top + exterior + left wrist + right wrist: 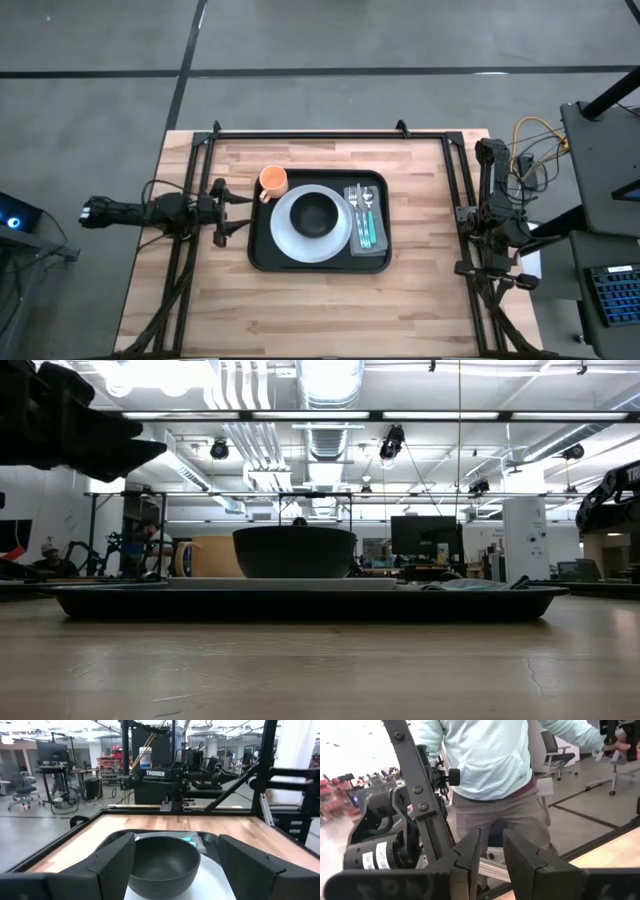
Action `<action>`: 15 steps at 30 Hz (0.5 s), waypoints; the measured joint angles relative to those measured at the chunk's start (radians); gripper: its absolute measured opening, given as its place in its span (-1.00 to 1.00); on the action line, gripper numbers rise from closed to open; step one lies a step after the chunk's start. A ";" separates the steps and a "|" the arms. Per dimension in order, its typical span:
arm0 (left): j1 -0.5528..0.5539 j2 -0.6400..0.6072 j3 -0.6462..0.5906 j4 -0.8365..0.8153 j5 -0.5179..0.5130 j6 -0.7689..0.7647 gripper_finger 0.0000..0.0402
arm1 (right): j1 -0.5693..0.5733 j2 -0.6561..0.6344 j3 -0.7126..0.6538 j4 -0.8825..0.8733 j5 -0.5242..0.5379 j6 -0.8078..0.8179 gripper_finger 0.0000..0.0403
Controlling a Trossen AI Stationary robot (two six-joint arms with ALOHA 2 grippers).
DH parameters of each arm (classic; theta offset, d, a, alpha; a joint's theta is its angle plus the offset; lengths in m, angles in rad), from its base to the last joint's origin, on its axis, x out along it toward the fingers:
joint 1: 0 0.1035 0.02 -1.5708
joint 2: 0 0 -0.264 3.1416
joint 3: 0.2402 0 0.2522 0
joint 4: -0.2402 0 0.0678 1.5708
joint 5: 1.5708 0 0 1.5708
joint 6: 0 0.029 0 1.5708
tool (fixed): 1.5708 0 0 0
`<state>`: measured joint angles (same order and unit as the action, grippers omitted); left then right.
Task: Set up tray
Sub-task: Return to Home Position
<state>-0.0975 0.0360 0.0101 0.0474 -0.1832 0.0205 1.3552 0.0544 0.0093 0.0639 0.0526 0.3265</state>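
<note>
The black tray (pixel 260 255) lies in the middle of the wooden table. On it sit a white plate (pixel 285 235) carrying a black bowl (pixel 316 212), an orange cup (pixel 273 181) at the far left corner, and a grey napkin (pixel 378 245) with cutlery (pixel 365 225) laid on top. My left gripper (pixel 240 213) is level at the tray's left rim, open and with nothing between its fingers; its wrist view looks past them at the bowl (pixel 162 865). My right gripper (pixel 491 855) is folded back at the table's right side, open by a narrow gap and holding nothing.
A black metal frame (pixel 330 133) runs along the table's far edge and down both sides. A person in a light top (pixel 490 765) stands just beyond the table by my right arm (pixel 492 215). Bare wood (pixel 320 310) lies between the tray and the near edge.
</note>
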 joint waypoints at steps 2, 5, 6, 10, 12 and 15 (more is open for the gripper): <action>0.000 -0.016 0.000 0.001 -0.002 -0.005 0.30 | 0.000 0.000 0.000 0.000 0.000 -0.041 -0.64; 0.000 -0.019 0.000 0.001 -0.010 -0.004 0.30 | 0.000 0.000 0.000 0.003 0.000 -0.087 -0.66; 0.000 -0.015 0.000 0.001 -0.010 -0.004 0.30 | 0.000 0.000 0.000 0.004 0.000 -0.096 -0.66; 0.000 0.004 0.000 0.000 -0.010 -0.021 0.30 | 0.000 0.000 0.000 0.008 0.001 -0.098 -0.65; 0.000 0.007 0.000 0.000 -0.011 -0.018 0.30 | 0.000 0.000 0.000 0.008 0.009 -0.098 -0.64; 0.000 0.011 0.003 -0.006 -0.010 -0.017 0.30 | 0.000 0.000 0.000 0.004 0.079 -0.099 -0.62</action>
<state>-0.0971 0.0470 0.0133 0.0411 -0.1935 0.0032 1.3548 0.0547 0.0093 0.0676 0.1313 0.2279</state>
